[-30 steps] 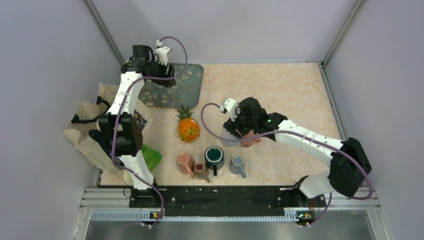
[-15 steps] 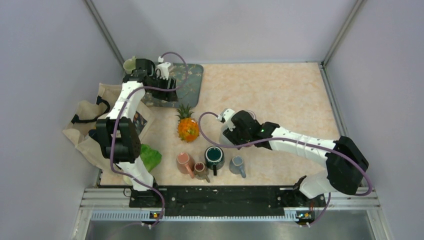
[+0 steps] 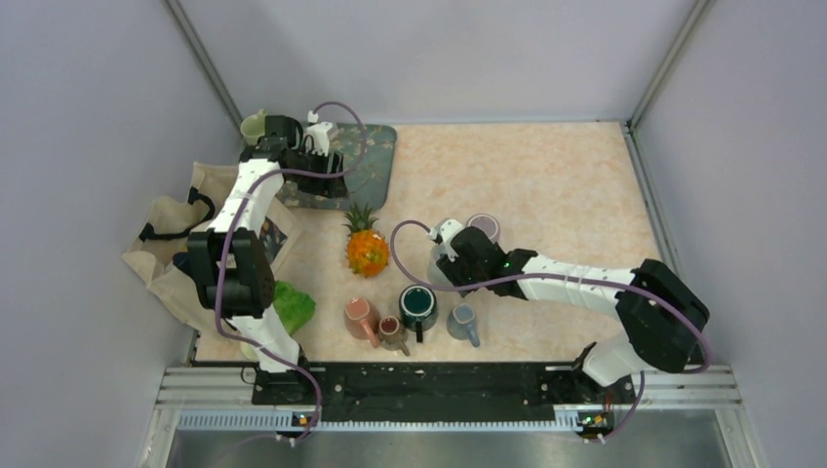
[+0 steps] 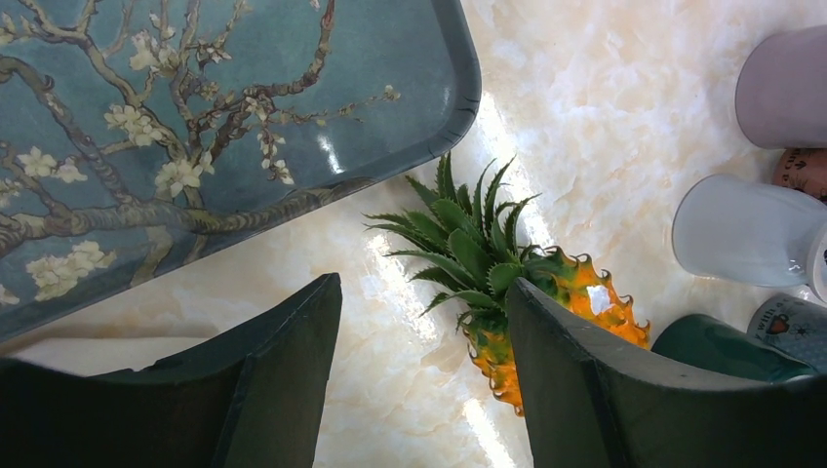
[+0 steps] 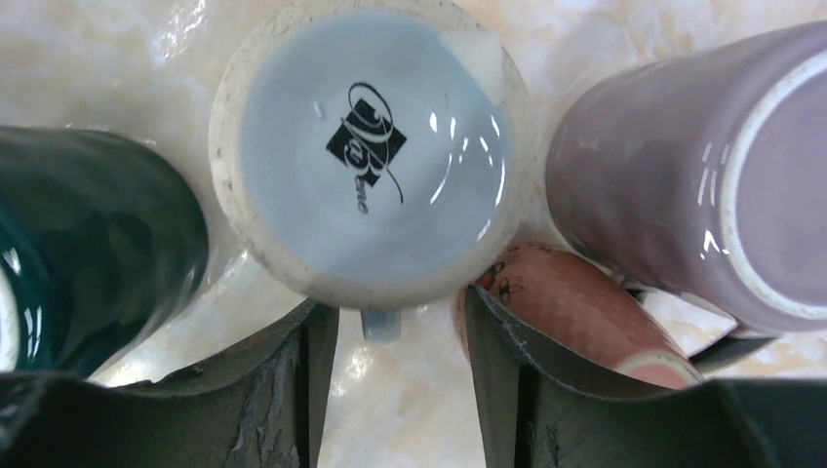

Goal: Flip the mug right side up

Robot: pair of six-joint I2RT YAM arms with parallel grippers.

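Right gripper (image 5: 395,327) has slid in over the upside-down pale-blue mug (image 5: 371,146).
Its jaws stand apart astride the mug's handle (image 5: 380,324), unclamped; left gripper (image 4: 424,292) gapes above the pineapple (image 4: 507,283).

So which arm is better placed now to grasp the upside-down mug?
Right. The right gripper hangs just above the upside-down pale blue mug, its handle between the open jaws. The left gripper is far off, near the tray.
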